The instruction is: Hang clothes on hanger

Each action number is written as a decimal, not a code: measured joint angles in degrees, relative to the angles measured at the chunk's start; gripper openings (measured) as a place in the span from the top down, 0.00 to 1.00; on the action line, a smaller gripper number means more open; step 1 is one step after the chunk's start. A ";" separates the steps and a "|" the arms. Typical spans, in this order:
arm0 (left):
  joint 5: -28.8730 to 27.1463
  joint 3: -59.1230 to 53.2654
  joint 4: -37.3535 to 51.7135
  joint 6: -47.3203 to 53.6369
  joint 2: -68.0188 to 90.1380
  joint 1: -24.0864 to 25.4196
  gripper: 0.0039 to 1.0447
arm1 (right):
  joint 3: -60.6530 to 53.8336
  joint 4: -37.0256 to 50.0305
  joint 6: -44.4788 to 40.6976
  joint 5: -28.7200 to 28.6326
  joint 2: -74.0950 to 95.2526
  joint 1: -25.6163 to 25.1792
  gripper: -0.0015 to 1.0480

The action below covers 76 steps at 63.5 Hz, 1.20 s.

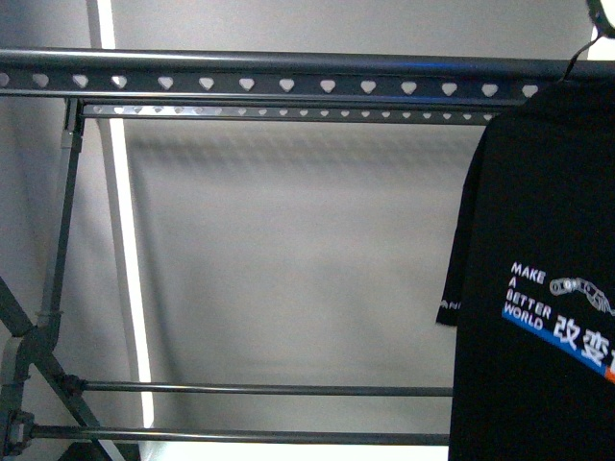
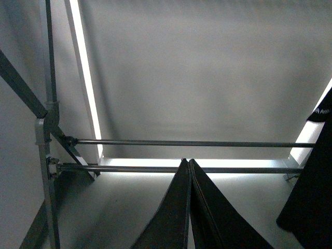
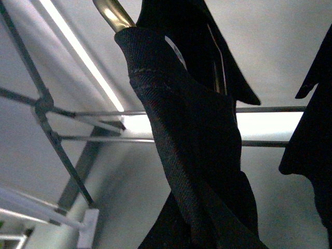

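Note:
The clothes (image 1: 548, 317), a black T-shirt printed "MAKE A BETTER WORLD" over a blue stripe, hang at the far right of the front view from a small hooked clothes hanger (image 1: 581, 53). The hook rises beside the right end of the hanger (image 1: 288, 77), a long dark grey rail with heart-shaped holes. Neither gripper shows in the front view. In the right wrist view the black cloth (image 3: 197, 155) drapes over my right gripper and hides its fingers, which are shut on it. A brassy hanger end (image 3: 111, 13) pokes from the collar. My left gripper (image 2: 188, 163) is shut and empty, left of the shirt's sleeve (image 2: 311, 202).
A second thinner holed bar (image 1: 288, 112) runs just below the rail. Two plain round rods (image 1: 259, 389) cross low down. The rack's grey legs and cross braces (image 1: 53, 288) stand at the left. A bright light strip (image 1: 125, 240) and a pale wall lie behind.

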 joint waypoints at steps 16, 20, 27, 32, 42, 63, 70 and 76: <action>-0.11 -8.59 -0.24 0.02 -9.18 0.00 0.97 | 6.93 -0.85 18.12 2.54 6.49 1.62 0.97; -0.11 -9.94 -0.98 0.02 -11.34 0.00 0.97 | 6.93 0.44 21.81 2.67 7.23 2.27 0.97; -0.13 -12.09 -2.89 0.02 -15.26 0.00 0.97 | 7.37 3.37 28.79 2.73 9.07 3.98 0.97; -0.13 -13.05 -4.11 0.02 -17.44 0.00 0.97 | 8.55 4.61 32.28 2.75 10.56 5.07 0.97; -0.13 -14.38 -6.67 0.02 -21.38 0.00 0.97 | 10.16 5.88 38.05 4.90 12.98 7.52 0.97; -0.13 -17.22 -9.40 0.07 -27.93 0.00 0.97 | 10.36 7.89 44.33 8.76 16.87 12.68 0.97; -0.17 -17.25 -11.67 0.04 -30.40 0.00 0.97 | 10.36 9.01 46.34 8.96 17.90 13.64 0.97; -0.15 -17.25 -13.90 0.04 -32.96 0.00 0.97 | 10.36 10.14 47.56 9.79 18.86 14.21 0.97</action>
